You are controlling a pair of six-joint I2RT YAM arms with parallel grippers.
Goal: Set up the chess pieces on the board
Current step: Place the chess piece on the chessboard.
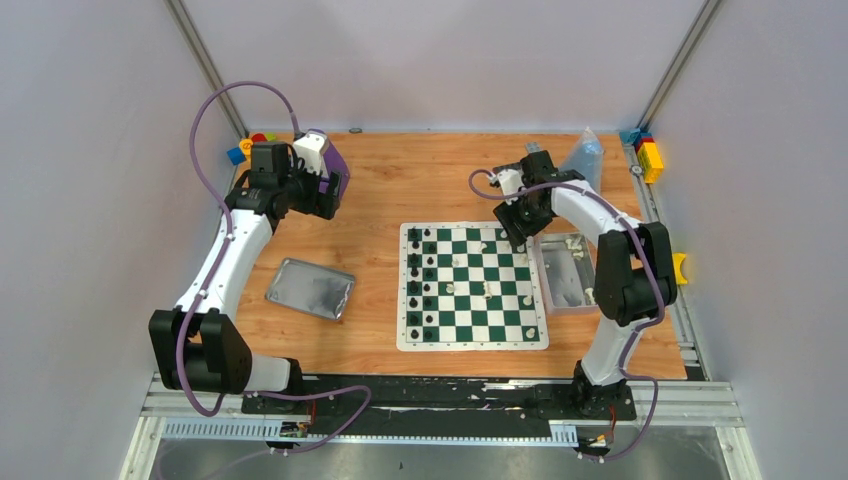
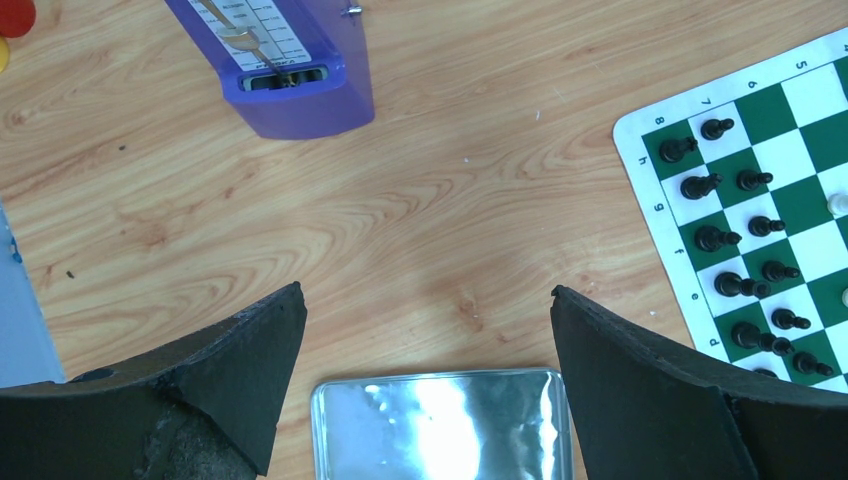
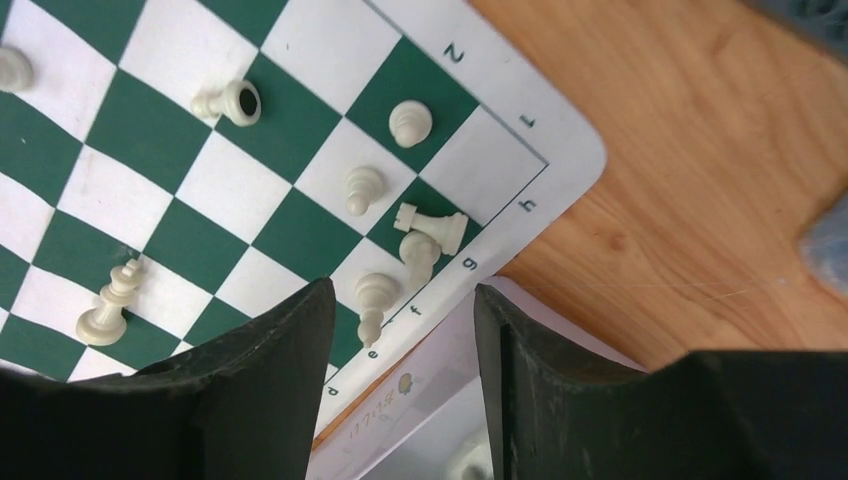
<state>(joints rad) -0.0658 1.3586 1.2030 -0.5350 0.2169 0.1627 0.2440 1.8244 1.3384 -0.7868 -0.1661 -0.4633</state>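
Right gripper [image 3: 400, 300] hovers spread, pinching nothing, over the board [image 3: 575, 155] corner — seemingly there to seat white pieces [image 3: 411, 122]. Left gripper [image 2: 428, 310], spread wide and empty, waits off the board — out of the way.

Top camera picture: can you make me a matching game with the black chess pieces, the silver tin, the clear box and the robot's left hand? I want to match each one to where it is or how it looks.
1. black chess pieces
2. silver tin
3. clear box
4. left hand

A. open wide, holding nothing
B. on the bare table, left of the board
C. in two rows along the board's left side
D. just beside the board's right edge, white pieces inside

Pairs: 1-C, 2-B, 3-D, 4-A
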